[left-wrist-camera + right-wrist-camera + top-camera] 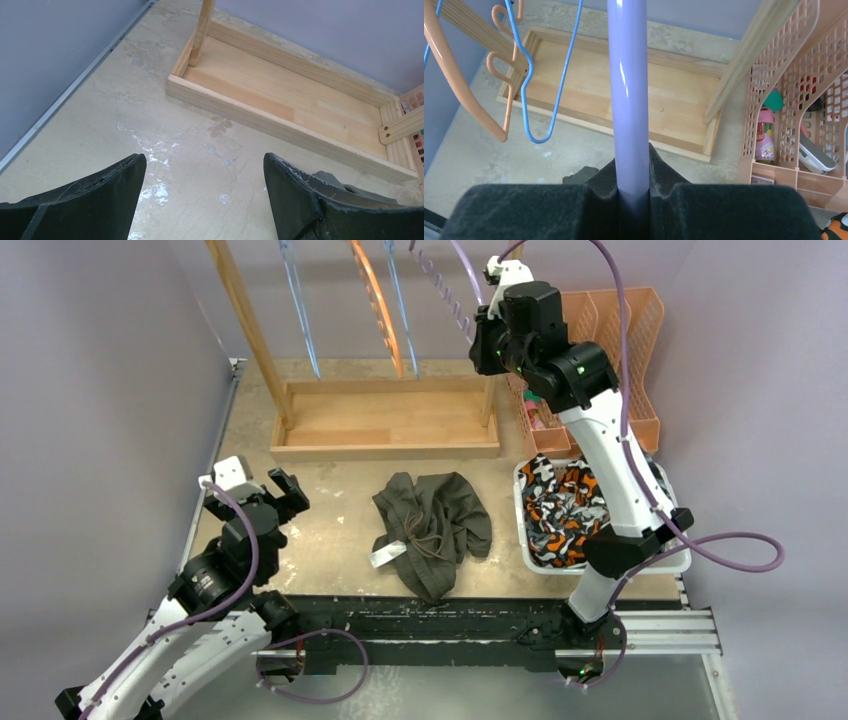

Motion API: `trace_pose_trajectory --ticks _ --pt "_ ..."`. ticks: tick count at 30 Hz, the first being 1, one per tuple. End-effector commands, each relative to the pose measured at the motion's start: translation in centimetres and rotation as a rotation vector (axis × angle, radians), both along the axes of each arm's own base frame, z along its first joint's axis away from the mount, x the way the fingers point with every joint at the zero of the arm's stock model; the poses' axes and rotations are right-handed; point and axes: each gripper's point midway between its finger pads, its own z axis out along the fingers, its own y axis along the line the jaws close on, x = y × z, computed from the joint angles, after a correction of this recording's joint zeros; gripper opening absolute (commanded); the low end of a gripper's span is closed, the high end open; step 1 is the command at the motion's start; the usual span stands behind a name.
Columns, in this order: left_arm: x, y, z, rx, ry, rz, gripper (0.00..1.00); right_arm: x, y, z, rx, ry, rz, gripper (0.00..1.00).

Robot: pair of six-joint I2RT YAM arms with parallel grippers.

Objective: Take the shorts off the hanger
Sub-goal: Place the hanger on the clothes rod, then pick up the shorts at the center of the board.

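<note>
Hanger (626, 90), purple, sits pinched in the raised right claw (633, 192); left claw (204, 165) hovers low, spread wide.

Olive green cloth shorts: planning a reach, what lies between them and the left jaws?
Only bare beige tabletop between olive shorts and left jaws; top external view.

the lilac hanger (628, 90) is smooth, glossy plastic. the rack base (385, 425) is pale, matt wood with visible grain. the olive shorts (432, 525) are soft matt cloth. the peach basket (640, 335) is perforated plastic. the tabletop (90, 130) is stone-patterned, partly shiny.
</note>
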Motion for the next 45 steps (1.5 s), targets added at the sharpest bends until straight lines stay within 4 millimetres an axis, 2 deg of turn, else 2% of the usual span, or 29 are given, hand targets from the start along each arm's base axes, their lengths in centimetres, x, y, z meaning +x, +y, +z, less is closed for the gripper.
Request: trace_pose_trajectory --ticks 1,6,8,10,11,13,14,17,21,23,24,26,30,34,36,37,40,43,45 --pt "0.2 0.3 0.2 0.001 -0.005 0.034 0.87 0.5 0.6 2.4 0.041 -0.064 0.042 0.0" --pt "0.4 0.1 0.0 0.016 0.011 0.034 0.87 0.3 1.2 -0.8 0.027 0.008 0.067 0.0" --pt "0.4 0.1 -0.1 0.018 0.013 0.036 0.87 0.1 1.1 -1.2 0.033 0.013 0.059 0.0" --pt "0.5 0.2 -0.1 0.019 0.012 0.038 0.87 -0.2 1.0 -1.2 0.045 0.009 0.063 0.0" --pt "0.5 0.1 -0.1 0.021 0.014 0.037 0.87 -0.4 1.1 -1.1 0.051 0.005 0.069 0.03" --pt "0.6 0.0 -0.2 0.023 0.017 0.035 0.87 -0.7 1.0 -0.8 0.061 -0.005 0.075 0.16" --pt "0.6 -0.1 -0.2 0.025 0.019 0.032 0.87 -0.9 0.9 -0.7 0.064 -0.009 0.074 0.27" --pt "0.7 -0.1 -0.4 0.036 0.032 0.033 0.87 -1.7 0.4 0.1 0.079 -0.031 0.079 0.35" --pt "0.8 -0.3 -0.6 0.043 0.04 0.032 0.87 -2.5 0.0 0.6 0.097 -0.055 0.083 0.39" --pt "0.8 -0.2 -0.7 0.046 0.045 0.033 0.87 -3.2 0.0 1.0 0.113 -0.067 0.101 0.3" --pt "0.8 -0.2 -0.7 0.045 0.046 0.035 0.87 -3.4 0.0 1.2 0.12 -0.075 0.104 0.31" --pt "0.8 -0.3 -0.8 0.044 0.047 0.035 0.87 -3.8 -0.2 1.4 0.134 -0.084 0.103 0.41" --pt "0.9 -0.4 -0.9 0.047 0.054 0.032 0.87 -5.0 -0.7 1.0 0.156 -0.082 0.109 0.42" --pt "1.0 -0.4 -1.0 0.054 0.06 0.034 0.86 -6.5 -1.1 -0.6 0.174 -0.086 0.127 0.47" --pt "1.0 -0.5 -1.1 0.055 0.063 0.032 0.84 -6.9 -2.1 -1.7 0.164 -0.127 0.106 0.53" --pt "1.0 -0.5 -1.2 0.056 0.064 0.032 0.84 -7.8 -2.5 -2.1 0.196 -0.139 0.105 0.57" --pt "1.0 -0.4 -1.1 0.06 0.066 0.036 0.84 -9.8 -2.0 -4.9 0.304 -0.097 0.13 0.66" --pt "1.0 -0.4 -1.2 0.058 0.066 0.04 0.85 -10.7 -2.4 -8.5 0.35 -0.025 0.09 0.78" --pt "1.0 -0.4 -1.2 0.059 0.068 0.039 0.85 -11.3 -2.1 -11.1 0.385 0.052 0.076 0.82"
